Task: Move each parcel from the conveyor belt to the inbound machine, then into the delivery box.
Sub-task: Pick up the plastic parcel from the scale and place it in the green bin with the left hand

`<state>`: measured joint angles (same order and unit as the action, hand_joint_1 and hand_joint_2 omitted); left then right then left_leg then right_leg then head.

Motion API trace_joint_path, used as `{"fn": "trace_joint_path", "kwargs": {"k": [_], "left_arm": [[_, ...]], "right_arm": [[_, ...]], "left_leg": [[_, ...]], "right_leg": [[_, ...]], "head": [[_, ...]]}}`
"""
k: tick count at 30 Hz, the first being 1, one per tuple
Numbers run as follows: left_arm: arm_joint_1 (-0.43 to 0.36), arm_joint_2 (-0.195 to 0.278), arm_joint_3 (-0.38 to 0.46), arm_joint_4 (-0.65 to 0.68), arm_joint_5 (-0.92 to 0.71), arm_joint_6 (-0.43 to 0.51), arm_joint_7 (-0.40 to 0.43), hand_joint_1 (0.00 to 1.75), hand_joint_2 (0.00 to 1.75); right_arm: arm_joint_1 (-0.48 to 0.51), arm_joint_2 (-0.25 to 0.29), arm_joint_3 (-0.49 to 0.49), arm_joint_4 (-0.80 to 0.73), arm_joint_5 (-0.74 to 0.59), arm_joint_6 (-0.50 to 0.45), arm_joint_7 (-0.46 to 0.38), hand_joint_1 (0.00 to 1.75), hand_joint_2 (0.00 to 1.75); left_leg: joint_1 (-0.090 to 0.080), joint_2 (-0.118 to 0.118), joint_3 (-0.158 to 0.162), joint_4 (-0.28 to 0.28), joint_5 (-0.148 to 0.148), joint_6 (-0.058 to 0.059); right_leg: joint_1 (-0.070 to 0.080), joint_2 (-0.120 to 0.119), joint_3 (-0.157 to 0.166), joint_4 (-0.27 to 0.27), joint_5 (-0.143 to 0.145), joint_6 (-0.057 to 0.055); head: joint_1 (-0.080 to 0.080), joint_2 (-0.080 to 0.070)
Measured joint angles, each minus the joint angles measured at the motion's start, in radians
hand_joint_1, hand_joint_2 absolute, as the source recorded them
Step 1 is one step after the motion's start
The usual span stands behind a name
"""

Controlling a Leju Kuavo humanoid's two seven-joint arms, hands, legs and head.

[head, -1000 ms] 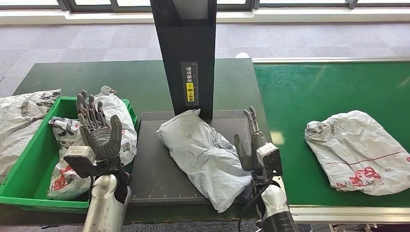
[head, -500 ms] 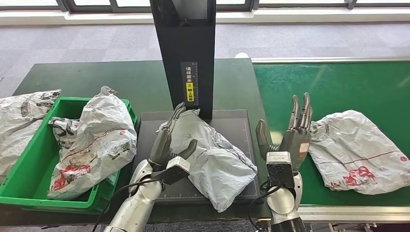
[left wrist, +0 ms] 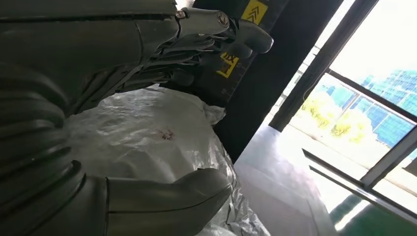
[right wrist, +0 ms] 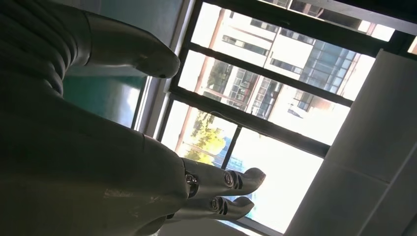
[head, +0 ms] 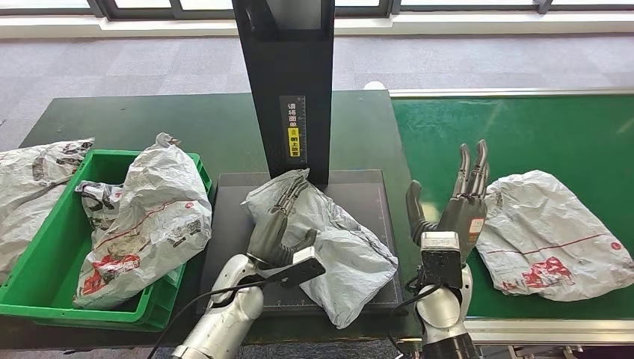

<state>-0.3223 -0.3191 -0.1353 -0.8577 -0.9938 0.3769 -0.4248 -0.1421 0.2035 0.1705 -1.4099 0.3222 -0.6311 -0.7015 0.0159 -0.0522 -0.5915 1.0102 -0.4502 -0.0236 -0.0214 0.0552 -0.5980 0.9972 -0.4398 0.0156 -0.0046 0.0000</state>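
Head view: grey parcel (head: 329,239) lies on the black scanner plate (head: 366,191) at centre frame, left robot hand (head: 278,228) laid over its left side with fingers spread, not clamped; right robot hand (head: 457,206) upright at centre right, fingers apart, holding nothing, beside a second parcel (head: 557,232) on the green belt (head: 523,134). Green box (head: 45,262) at lower left holds bagged parcels (head: 149,217). Left wrist view: fingers (left wrist: 216,29) and thumb (left wrist: 167,199) straddle the parcel, unclosed; right wrist view: fingers (right wrist: 221,189) apart against windows.
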Motion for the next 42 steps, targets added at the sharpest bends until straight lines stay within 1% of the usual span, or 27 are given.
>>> {"fn": "trace_joint_path", "kwargs": {"k": [5, 11, 12, 15, 16, 20, 26, 29, 33, 36, 38, 40, 42], "left_arm": [[-0.023, -0.006, -0.008, 0.089, -0.113, 0.002, 0.080, 0.00, 1.75], [-0.048, -0.012, -0.018, 0.165, -0.152, -0.001, 0.104, 0.00, 1.75], [-0.051, -0.014, -0.019, 0.176, -0.158, -0.003, 0.106, 0.09, 1.75], [-0.063, -0.017, -0.022, 0.212, -0.183, -0.016, 0.114, 1.39, 1.75], [-0.069, -0.017, -0.023, 0.225, -0.192, -0.023, 0.117, 1.74, 1.75], [-0.093, -0.019, -0.029, 0.273, -0.218, -0.049, 0.124, 1.75, 1.75], [-0.119, -0.020, -0.039, 0.310, -0.237, -0.054, 0.138, 1.75, 1.75], [-0.131, -0.021, -0.041, 0.325, -0.263, -0.053, 0.167, 1.75, 1.75], [-0.145, -0.022, -0.056, 0.340, -0.329, -0.036, 0.246, 1.75, 1.75], [-0.149, -0.026, -0.071, 0.348, -0.382, 0.002, 0.310, 1.75, 1.75], [-0.149, -0.028, -0.080, 0.350, -0.426, 0.048, 0.357, 1.75, 1.75], [-0.146, -0.029, -0.089, 0.349, -0.477, 0.121, 0.409, 1.75, 1.75], [-0.138, -0.028, -0.097, 0.339, -0.511, 0.215, 0.462, 1.75, 1.75]], "right_arm": [[0.000, -0.004, 0.000, 0.000, -0.005, 0.016, 0.000, 0.00, 1.75], [0.000, -0.009, 0.000, 0.000, -0.011, 0.016, 0.000, 0.00, 1.75], [0.000, -0.010, 0.000, 0.000, -0.013, 0.016, 0.000, 0.00, 1.75], [0.000, -0.015, 0.000, 0.000, -0.018, 0.012, 0.000, 0.00, 1.75], [0.000, -0.016, 0.000, 0.000, -0.021, 0.010, 0.000, 0.00, 1.75], [0.000, -0.020, 0.000, 0.000, -0.033, 0.004, 0.000, 0.00, 1.75], [0.000, -0.024, 0.000, 0.001, -0.039, 0.001, 0.000, 0.00, 1.75], [-0.001, -0.025, 0.000, 0.001, -0.045, 0.002, 0.000, 0.00, 1.75], [-0.004, -0.025, 0.000, 0.004, -0.048, 0.007, 0.000, 0.00, 1.75], [-0.008, -0.026, 0.000, 0.008, -0.051, 0.007, 0.000, 0.00, 1.75], [-0.010, -0.026, 0.000, 0.011, -0.051, 0.007, 0.000, 0.00, 1.75], [-0.011, -0.027, 0.000, 0.013, -0.051, 0.007, 0.000, 0.00, 1.75], [-0.012, -0.027, 0.000, 0.016, -0.050, 0.008, 0.000, 0.00, 1.75]], "left_leg": [[0.000, 0.000, 0.000, 0.000, 0.000, 0.000], [0.000, 0.000, 0.000, 0.000, 0.000, 0.000], [0.000, 0.000, 0.000, 0.000, 0.000, 0.000], [0.000, 0.000, 0.000, 0.000, 0.000, 0.000], [0.000, 0.000, 0.000, 0.000, 0.000, 0.000], [0.000, -0.001, 0.000, 0.000, 0.000, 0.000], [0.000, -0.001, 0.000, 0.000, 0.000, 0.000], [0.000, -0.001, 0.000, 0.000, 0.000, 0.000], [0.000, -0.001, 0.001, 0.000, 0.000, 0.000], [0.000, -0.001, 0.001, 0.000, 0.000, 0.000], [0.000, -0.001, 0.002, 0.000, 0.000, 0.000], [0.000, -0.001, 0.001, 0.000, 0.000, 0.000], [0.000, -0.001, 0.001, 0.000, 0.000, 0.000]], "right_leg": [[0.000, 0.000, 0.000, 0.000, 0.000, 0.000], [0.000, 0.000, 0.000, 0.000, 0.000, 0.000], [0.000, 0.000, 0.000, 0.000, 0.000, 0.000], [0.000, 0.000, 0.000, 0.000, 0.000, 0.000], [0.000, 0.000, 0.000, 0.000, 0.000, 0.000], [0.000, -0.001, 0.000, 0.000, 0.000, 0.000], [0.000, -0.001, 0.001, 0.000, 0.000, 0.000], [0.000, -0.001, 0.002, 0.000, 0.000, 0.000], [0.000, -0.001, 0.003, 0.000, 0.000, 0.000], [0.000, -0.001, 0.003, 0.000, 0.000, 0.000], [0.000, -0.001, 0.003, 0.000, 0.000, 0.000], [0.000, -0.001, 0.003, 0.000, 0.000, 0.000], [0.000, -0.001, 0.002, 0.000, 0.000, 0.000]], "head": [[0.000, 0.000], [0.000, 0.000], [0.000, 0.000], [0.000, 0.000], [0.000, 0.000], [0.000, 0.000], [0.000, 0.000], [0.000, 0.000], [0.000, 0.000], [0.000, 0.000], [0.000, 0.000], [0.000, 0.000], [0.000, 0.000]]}}
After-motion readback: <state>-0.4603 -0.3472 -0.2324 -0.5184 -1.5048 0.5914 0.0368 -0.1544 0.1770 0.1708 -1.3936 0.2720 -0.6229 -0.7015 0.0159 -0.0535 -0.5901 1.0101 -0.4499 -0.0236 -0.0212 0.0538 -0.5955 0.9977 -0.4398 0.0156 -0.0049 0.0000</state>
